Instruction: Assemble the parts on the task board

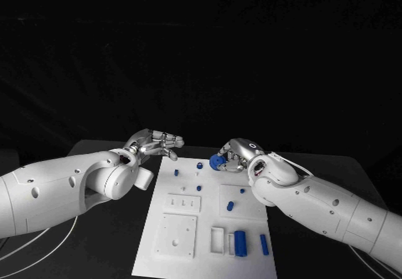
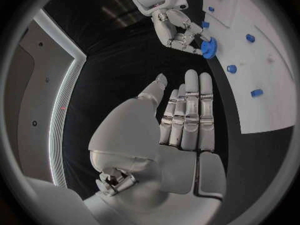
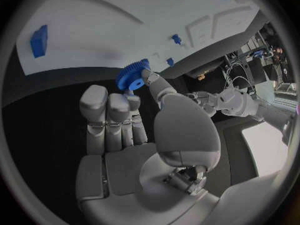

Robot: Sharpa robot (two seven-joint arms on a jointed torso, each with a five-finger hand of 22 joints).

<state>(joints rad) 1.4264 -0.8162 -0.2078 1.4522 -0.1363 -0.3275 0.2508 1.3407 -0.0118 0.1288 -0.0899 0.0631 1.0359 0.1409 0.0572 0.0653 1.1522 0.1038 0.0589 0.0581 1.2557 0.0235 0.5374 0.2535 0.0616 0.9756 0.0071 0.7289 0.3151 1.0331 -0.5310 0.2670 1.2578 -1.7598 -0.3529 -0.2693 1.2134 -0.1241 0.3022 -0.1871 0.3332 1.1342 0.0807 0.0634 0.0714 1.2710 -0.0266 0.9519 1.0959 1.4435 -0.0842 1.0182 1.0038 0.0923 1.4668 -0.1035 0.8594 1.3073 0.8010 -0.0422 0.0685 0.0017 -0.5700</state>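
From the head view we see the task board [image 1: 206, 232] lying in the middle of the black table [image 1: 100, 244], and the right hand [image 1: 235, 156] is over its far edge, pinching a blue gear [image 1: 217, 162]. The left hand [image 1: 155, 144] hangs off the board's far left corner, holding nothing, fingers loosely apart. Small blue pegs [image 1: 200, 165] stand on the far part of the board and a blue cylinder [image 1: 240, 242] lies near its close end.

Over to the left wrist view: the left hand [image 2: 184, 120] is flat, fingers straight and side by side, empty. Beyond it the right hand [image 2: 178, 27] grips the gear [image 2: 208, 47] at the board's [image 2: 275, 85] edge.

Right wrist view now: the gear [image 3: 132, 76] sits between thumb and fingertips [image 3: 133, 101], just at the board's [image 3: 94, 25] rim.
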